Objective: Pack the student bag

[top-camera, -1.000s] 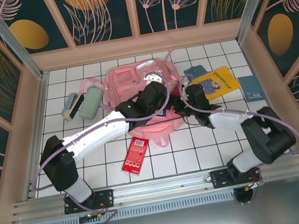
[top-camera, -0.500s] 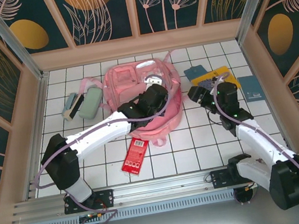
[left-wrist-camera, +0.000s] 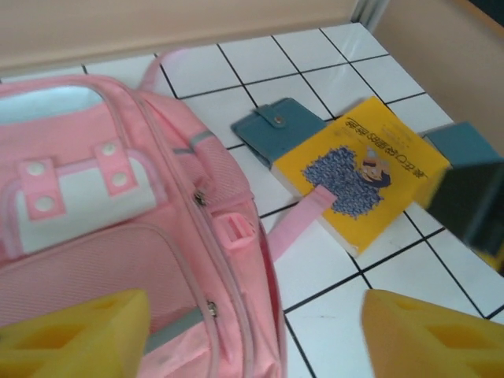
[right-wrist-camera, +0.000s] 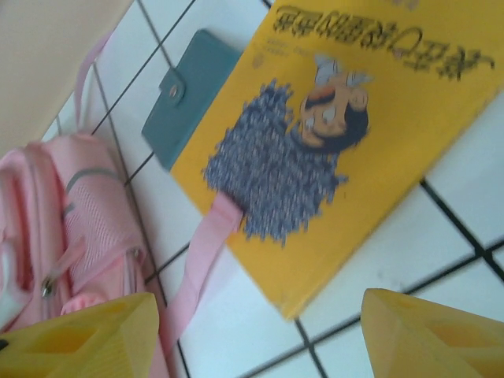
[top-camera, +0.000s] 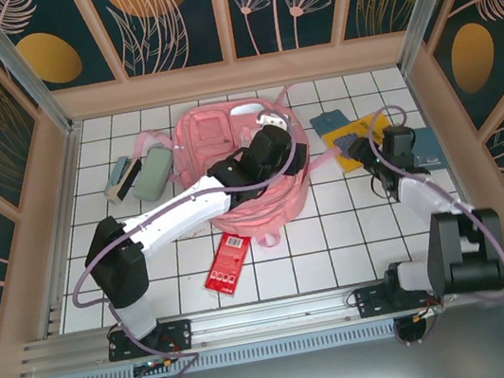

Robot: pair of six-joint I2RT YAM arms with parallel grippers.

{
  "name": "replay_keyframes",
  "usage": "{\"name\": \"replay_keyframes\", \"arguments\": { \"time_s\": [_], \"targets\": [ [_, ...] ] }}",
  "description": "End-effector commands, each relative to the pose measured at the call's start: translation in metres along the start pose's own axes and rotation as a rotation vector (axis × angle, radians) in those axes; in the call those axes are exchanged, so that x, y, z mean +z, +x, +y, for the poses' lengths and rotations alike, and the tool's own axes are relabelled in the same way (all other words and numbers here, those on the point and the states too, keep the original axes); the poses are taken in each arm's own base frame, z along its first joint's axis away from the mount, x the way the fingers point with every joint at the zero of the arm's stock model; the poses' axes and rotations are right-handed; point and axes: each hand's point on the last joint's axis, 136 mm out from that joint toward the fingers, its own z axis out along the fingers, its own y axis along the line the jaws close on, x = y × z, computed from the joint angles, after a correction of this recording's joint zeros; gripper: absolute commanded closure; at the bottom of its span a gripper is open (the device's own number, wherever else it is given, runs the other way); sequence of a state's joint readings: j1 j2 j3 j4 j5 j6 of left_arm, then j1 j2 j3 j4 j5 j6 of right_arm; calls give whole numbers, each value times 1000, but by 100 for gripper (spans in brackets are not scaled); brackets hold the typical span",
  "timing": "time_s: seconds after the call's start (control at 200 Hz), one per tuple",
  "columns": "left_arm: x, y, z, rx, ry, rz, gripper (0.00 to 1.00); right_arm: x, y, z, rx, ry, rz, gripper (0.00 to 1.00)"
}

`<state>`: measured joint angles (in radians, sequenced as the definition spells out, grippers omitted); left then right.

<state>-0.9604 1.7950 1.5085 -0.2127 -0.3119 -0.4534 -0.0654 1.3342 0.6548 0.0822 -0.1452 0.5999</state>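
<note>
Hovering right gripper (right-wrist-camera: 257, 337) over yellow paperback book (right-wrist-camera: 354, 142), jaws spread, empty. Aiming for free edge, avoiding thin pink strap (right-wrist-camera: 206, 240) lying across corner. Holding left gripper (left-wrist-camera: 253, 339) spread, empty, above light-pink fabric backpack (left-wrist-camera: 118, 236).

Nothing legible. Yellow book (left-wrist-camera: 370, 177), 3 o'clock on the table, had a row of dark characters along one cover edge, too blurred to read. Red packet (top-camera: 228, 262), 7 o'clock, carried white print, too small.
</note>
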Motion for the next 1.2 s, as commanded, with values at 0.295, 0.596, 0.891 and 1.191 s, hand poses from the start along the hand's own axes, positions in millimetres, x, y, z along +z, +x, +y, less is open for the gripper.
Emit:
{"name": "replay_keyframes", "arguments": {
  "time_s": [0.295, 0.596, 0.891, 1.191],
  "targets": [
    [2, 35, -3, -47, 97, 49, 18, 65, -100, -48, 110, 64, -48, 30],
    [1, 42, -1, -48, 102, 57, 18, 100, -129, -62, 99, 95, -1, 30],
    [2, 49, 2, -44, 92, 72, 18, 141, -133, -72, 85, 125, 88, 29],
    [2, 51, 7, -52, 73, 72, 18, 176, -92, -42, -8, 94, 233, 27]
  ]
}}
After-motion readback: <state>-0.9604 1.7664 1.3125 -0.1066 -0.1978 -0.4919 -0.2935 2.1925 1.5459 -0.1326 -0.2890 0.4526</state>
